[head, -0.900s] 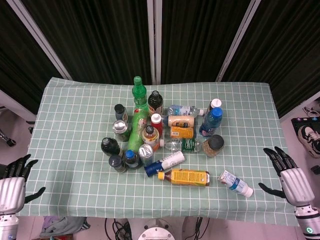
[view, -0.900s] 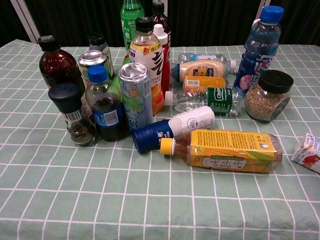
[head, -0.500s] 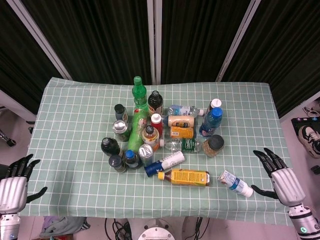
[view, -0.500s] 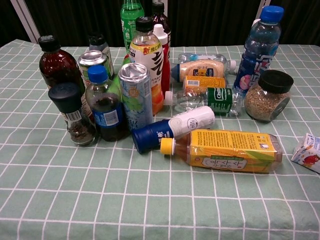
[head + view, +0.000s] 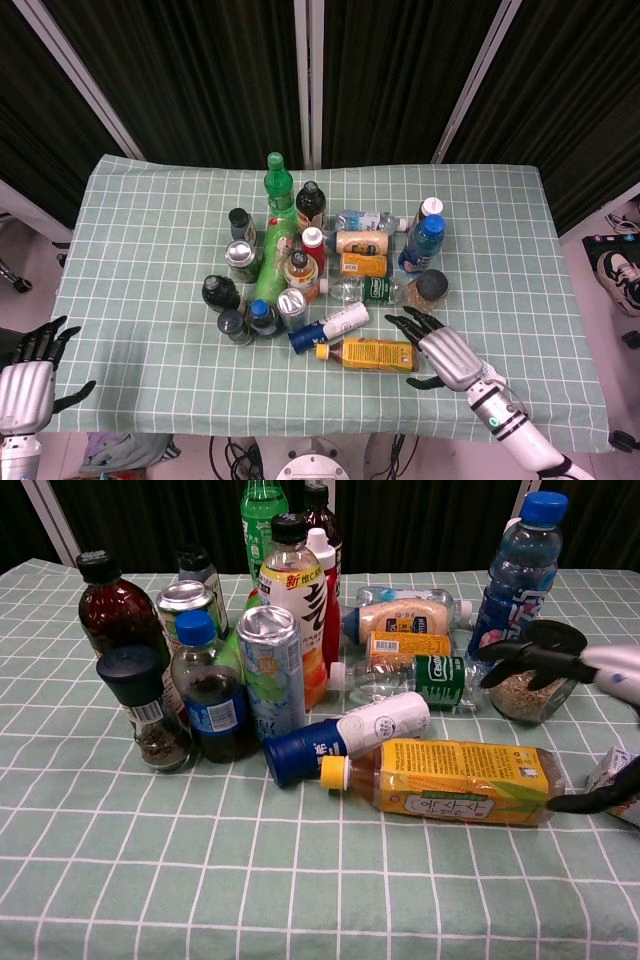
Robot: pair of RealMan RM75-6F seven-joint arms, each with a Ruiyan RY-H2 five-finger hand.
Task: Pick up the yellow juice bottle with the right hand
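Observation:
The yellow juice bottle (image 5: 370, 354) (image 5: 465, 780) lies on its side near the table's front, yellow cap to the left. My right hand (image 5: 440, 352) (image 5: 603, 670) hovers at the bottle's base end with its fingers (image 5: 525, 658) spread and its thumb (image 5: 590, 800) apart below them. It holds nothing, and I cannot tell whether the thumb touches the bottle's base. My left hand (image 5: 25, 385) hangs off the table's front left corner with its fingers apart and nothing in it.
A white bottle with a blue cap (image 5: 330, 326) (image 5: 345, 735) lies right behind the juice bottle. A black-lidded jar (image 5: 427, 290) (image 5: 530, 692) and a blue bottle (image 5: 424, 243) stand behind my right hand. A white tube (image 5: 618, 776) is partly hidden by that hand. Several upright bottles crowd the centre left.
My right hand has moved left from the table's right edge to the juice bottle's base end and now covers much of the white tube. The left hand sank slightly.

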